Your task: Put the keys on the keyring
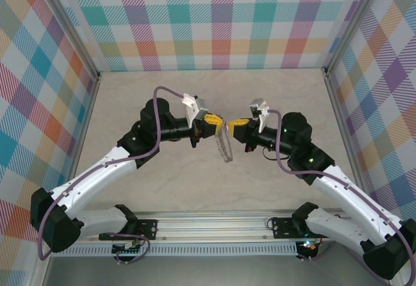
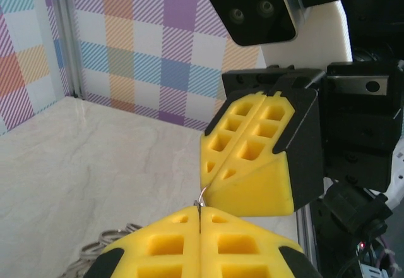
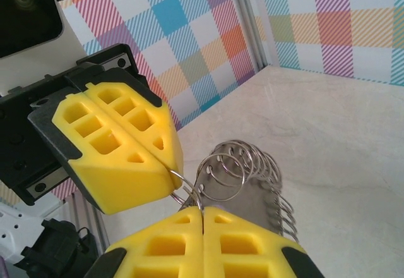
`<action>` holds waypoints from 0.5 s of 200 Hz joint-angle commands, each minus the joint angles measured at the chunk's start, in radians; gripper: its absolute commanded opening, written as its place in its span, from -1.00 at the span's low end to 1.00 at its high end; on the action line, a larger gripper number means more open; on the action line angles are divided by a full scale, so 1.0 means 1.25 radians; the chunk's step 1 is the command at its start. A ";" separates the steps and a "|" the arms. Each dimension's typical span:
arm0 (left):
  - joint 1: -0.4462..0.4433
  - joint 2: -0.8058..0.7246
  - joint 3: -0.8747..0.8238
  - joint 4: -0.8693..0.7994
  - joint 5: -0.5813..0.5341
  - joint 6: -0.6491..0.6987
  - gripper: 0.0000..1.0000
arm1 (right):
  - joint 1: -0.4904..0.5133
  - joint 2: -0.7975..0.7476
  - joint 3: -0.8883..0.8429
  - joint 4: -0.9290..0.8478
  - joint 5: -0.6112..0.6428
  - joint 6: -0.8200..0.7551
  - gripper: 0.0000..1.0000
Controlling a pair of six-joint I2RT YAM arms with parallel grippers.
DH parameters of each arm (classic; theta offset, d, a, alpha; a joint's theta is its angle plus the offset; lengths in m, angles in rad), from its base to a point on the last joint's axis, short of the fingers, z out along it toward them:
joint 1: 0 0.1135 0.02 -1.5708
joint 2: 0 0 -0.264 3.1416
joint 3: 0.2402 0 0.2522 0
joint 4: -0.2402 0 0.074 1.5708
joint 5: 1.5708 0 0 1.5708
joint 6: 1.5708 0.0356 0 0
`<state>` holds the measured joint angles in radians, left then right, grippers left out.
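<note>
Step in hand: the threading itself, as I judge it. The two arms meet tip to tip above the middle of the worktop (image 1: 195,91), with the keyring (image 3: 243,174) between them.
Left pincer (image 1: 216,125): yellow pads pressed together, a thin wire coming out of the seam at the tip.
Right pincer (image 1: 231,128): pads pressed together too, nipping the ring's rim; the small coils fan out just past its tip.
Keyring: held clear of the surface. From overhead it hangs slanting from the meeting point towards the near edge.
Wire loop (image 3: 180,180): one fine loop bridges the two tips, touching both.
Key: too small or hidden to pick out, so I cannot say whether it is on a loop yet.
Next move calls for: small, slow motion, in my view. One arm should hold the ring steady while the other slides along the loop. A jerk could spring the wire out of either grip, and the pads leave almost no room between them.
How far along: somewhere mid-task, I think; nothing shows the job finished.
Worktop: pale, marbled, matt, bare around the arms.
Near edge: a metal rail (image 1: 214,220) carries both arm bases.
Room: three walls of pastel checked cloth (image 1: 214,19) at the left, far and right edges, with metal posts (image 1: 97,71) at the far corners.
</note>
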<state>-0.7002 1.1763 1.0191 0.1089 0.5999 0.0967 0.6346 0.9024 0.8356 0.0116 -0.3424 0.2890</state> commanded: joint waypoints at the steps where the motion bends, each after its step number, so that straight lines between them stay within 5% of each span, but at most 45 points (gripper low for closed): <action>1: -0.014 -0.040 -0.007 0.108 0.003 -0.033 -1.00 | -0.015 0.006 -0.016 0.027 -0.022 0.038 -1.00; 100: -0.014 -0.049 -0.037 0.203 -0.062 -0.086 -1.00 | -0.017 0.041 -0.026 0.075 -0.183 0.103 -1.00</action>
<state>-0.7048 1.1488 0.9680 0.2184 0.5510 0.0181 0.6144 0.9337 0.8200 0.0898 -0.4690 0.3901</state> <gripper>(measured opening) 0.049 0.067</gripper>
